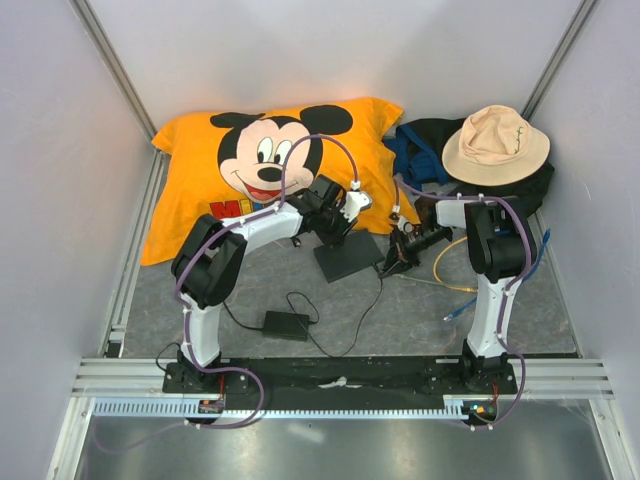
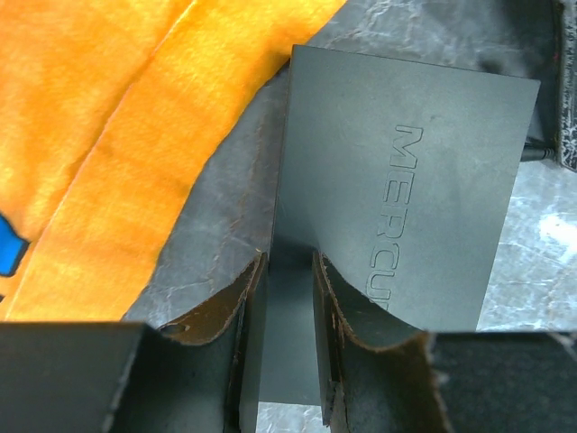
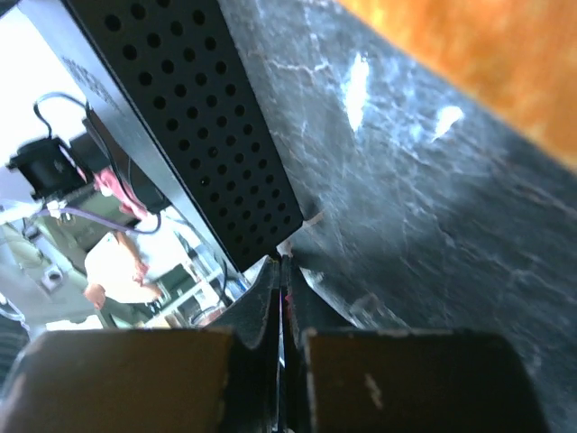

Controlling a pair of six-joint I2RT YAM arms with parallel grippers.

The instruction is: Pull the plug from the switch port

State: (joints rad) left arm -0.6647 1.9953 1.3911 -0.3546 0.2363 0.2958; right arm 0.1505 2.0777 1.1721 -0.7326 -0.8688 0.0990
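The switch (image 1: pixel 350 258) is a flat matte black box on the grey mat, in front of the orange pillow. In the left wrist view the switch (image 2: pixel 406 180) shows raised letters on its top. My left gripper (image 1: pixel 335 228) is at its far left corner. Its fingers (image 2: pixel 329 307) are part open over the box's top, at its edge. My right gripper (image 1: pixel 392 262) is at the switch's right corner. Its fingertips (image 3: pixel 281 271) are pressed together just below the perforated face of the switch (image 3: pixel 189 108). The sockets are hidden.
A black power brick (image 1: pixel 285 324) with a thin cord lies near the front. A yellow cable (image 1: pixel 441 268) and a blue cable (image 1: pixel 458 311) trail at the right. The orange pillow (image 1: pixel 250 170), a beige hat (image 1: pixel 495 143) and a dark bag (image 1: pixel 420 150) lie at the back.
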